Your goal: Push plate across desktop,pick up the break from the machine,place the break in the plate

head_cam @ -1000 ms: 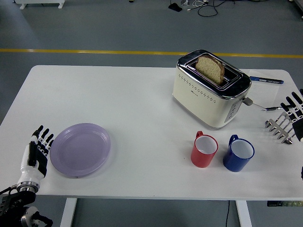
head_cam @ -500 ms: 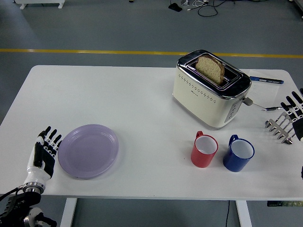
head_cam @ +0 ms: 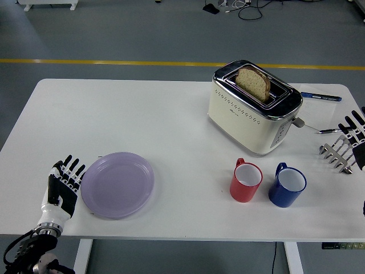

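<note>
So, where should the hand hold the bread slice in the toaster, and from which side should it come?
Probably the rounded top crust of the bread slice, the only part standing out of the toaster slot. Come from above and pinch its two flat faces, then lift straight up, since the slot walls hide the rest. The right hand is nearer.

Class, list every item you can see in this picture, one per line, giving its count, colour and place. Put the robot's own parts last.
table: 1, white, fills the middle of the view
plate: 1, lilac, near left part of the table
toaster: 1, cream and chrome, far right of centre
bread slice: 1, brown, standing in the toaster slot
red mug: 1, red, in front of the toaster
blue mug: 1, blue, right of the red mug
pen: 1, blue, behind the toaster's right end
metal rack: 1, silver, at the right edge
left robot hand: 1, black and white, open, at the plate's left rim
right robot hand: 1, black and white, at the right edge
</note>
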